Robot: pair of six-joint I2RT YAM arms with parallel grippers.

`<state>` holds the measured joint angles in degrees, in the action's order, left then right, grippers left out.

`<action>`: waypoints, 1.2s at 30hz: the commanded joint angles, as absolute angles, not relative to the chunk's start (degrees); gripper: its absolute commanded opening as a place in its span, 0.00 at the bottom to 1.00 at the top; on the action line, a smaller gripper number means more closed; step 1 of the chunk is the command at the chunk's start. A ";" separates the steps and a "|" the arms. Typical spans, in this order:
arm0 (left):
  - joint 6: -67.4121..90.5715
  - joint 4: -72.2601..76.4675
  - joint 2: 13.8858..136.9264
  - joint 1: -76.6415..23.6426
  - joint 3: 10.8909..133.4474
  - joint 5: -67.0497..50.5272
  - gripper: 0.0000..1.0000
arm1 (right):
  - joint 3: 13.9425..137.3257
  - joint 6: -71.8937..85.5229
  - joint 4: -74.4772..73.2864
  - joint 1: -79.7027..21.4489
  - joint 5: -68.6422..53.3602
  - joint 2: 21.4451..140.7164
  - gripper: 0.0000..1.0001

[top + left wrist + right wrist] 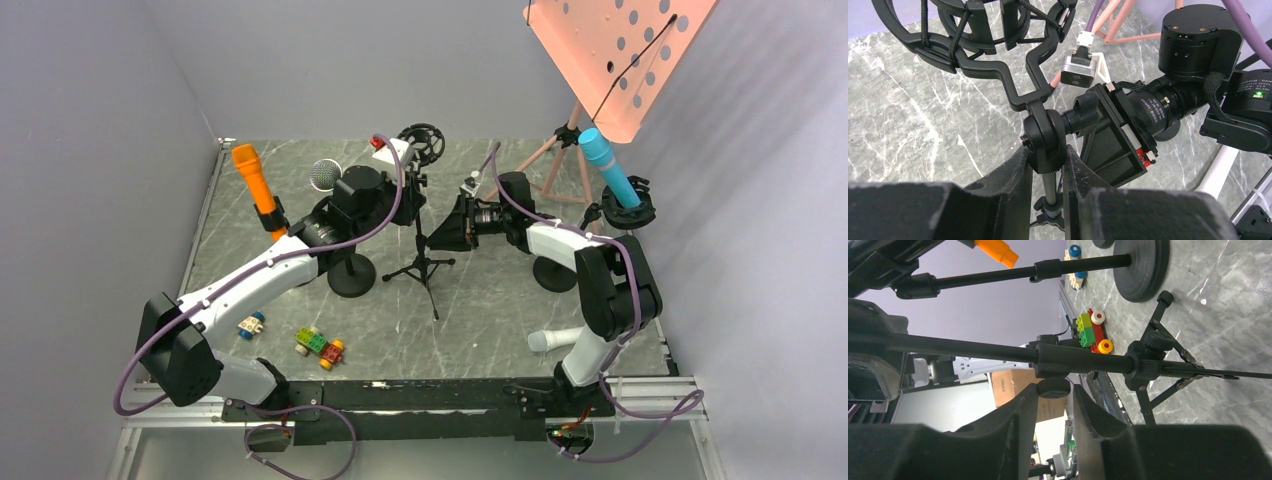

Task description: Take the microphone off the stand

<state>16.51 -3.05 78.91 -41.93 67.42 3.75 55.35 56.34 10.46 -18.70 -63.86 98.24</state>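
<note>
1. Far left: orange microphone (255, 182) tilted in a clip on a black round-base stand (352, 275). On the grey marble surface (480, 310) near it are a small white toy car (250, 325) and a green-red-yellow brick car (320, 347).
2. Silver-mesh-headed microphone (325, 174): only the head shows, between the orange microphone and the left wrist. The body is hidden behind the arm, so I can't tell what carries it. It is apart from the black ring shock mount (424, 141).
3. Left end effector (1046, 160): clenched on the black swivel joint (1043, 137) just under the shock mount, one finger on each side of it.
4. Black tripod stand (424, 262): centre of the surface, upright, legs spread, shock mount on top.
5. Right end effector (1054, 395): fingers pinched around the round black knob (1053, 387) of the collar on the tripod stand's pole, lower down than the left one.
6. White microphone (558, 338): lying flat near the right arm's base.
7. Blue microphone (608, 168): tilted in a second black mount at far right.
8. Salmon perforated music stand (615, 55): back right corner.
</note>
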 commanded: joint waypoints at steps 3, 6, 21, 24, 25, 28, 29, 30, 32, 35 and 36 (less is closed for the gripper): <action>18.87 0.09 78.13 -42.26 69.61 3.94 0.00 | 57.19 58.05 14.81 -18.98 -64.61 99.20 0.17; 19.19 0.09 78.30 -42.25 69.94 3.63 0.00 | 57.65 56.47 16.13 -18.98 -64.67 99.25 0.02; 23.38 -8.58 77.24 -40.21 74.22 -2.20 0.00 | 61.07 -4.14 -2.51 -26.78 -53.40 88.07 0.00; 23.68 -8.34 76.63 -39.52 73.48 -2.05 0.00 | 57.57 -13.24 -0.92 -29.33 -48.18 84.60 0.00; 23.85 -8.24 76.44 -39.27 73.26 -2.02 0.00 | 56.47 -16.48 -0.65 -30.19 -46.24 83.32 0.00; 24.75 -8.04 75.89 -38.65 72.38 -2.31 0.00 | 50.94 -27.61 3.40 -33.03 -40.03 78.91 0.00; 25.09 -7.87 75.71 -38.39 72.01 -2.53 0.00 | 48.77 -30.83 5.30 -33.69 -38.29 77.41 0.00; 25.49 -7.58 75.54 -38.27 71.37 -2.80 0.00 | 46.90 -33.93 7.03 -34.46 -36.61 75.66 0.00; 26.03 -6.74 75.12 -38.13 70.16 -3.17 0.00 | 43.05 -41.01 10.58 -36.38 -33.16 73.30 0.00; 26.83 -5.24 74.39 -38.04 68.12 -4.36 0.00 | 39.01 -51.65 14.94 -38.50 -30.13 70.89 0.00; 27.08 -4.73 74.18 -38.00 67.49 -4.86 0.00 | 37.68 -54.96 16.63 -39.36 -29.13 70.20 0.00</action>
<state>23.83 -10.74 77.17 -38.54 69.10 -2.39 42.26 -35.38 9.54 -36.62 -34.44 72.95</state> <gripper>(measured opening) 0.256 0.276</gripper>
